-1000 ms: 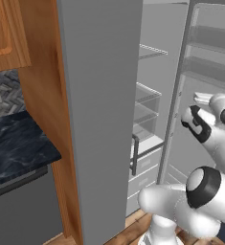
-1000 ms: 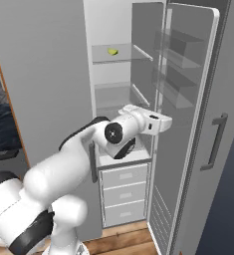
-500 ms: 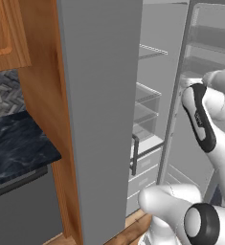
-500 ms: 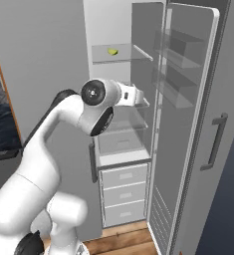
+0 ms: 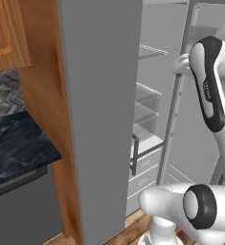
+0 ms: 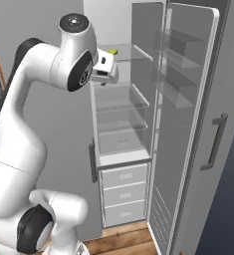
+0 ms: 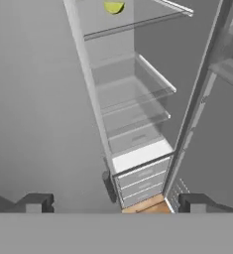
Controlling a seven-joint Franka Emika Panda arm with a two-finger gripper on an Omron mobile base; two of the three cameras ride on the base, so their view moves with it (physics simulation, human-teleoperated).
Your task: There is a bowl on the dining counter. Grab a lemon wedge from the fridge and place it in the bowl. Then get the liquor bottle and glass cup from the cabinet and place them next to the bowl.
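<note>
The fridge (image 6: 198, 124) stands with its right door swung open and its lower glass shelves bare. A small yellow-green lemon wedge (image 6: 112, 51) lies on the top shelf; in the hand view the lemon wedge (image 7: 113, 6) sits at the upper edge. My gripper (image 6: 111, 72) hangs just below and in front of that shelf, a little short of the wedge. Its dark fingertips (image 7: 36, 202) stand wide apart, open, with nothing between them. From the left base view the gripper (image 5: 180, 63) is partly behind the arm.
The fridge's shut left door (image 5: 102, 119) is a tall grey slab close on the arm's left. White drawers (image 6: 123, 194) fill the fridge's bottom. Further left are a wooden wall cupboard (image 5: 4, 38) and a dark marble worktop (image 5: 13, 148).
The arm has swung upward, lifting the hand from the middle shelves to just under the top shelf near the lemon wedge. The jaws stayed open.
</note>
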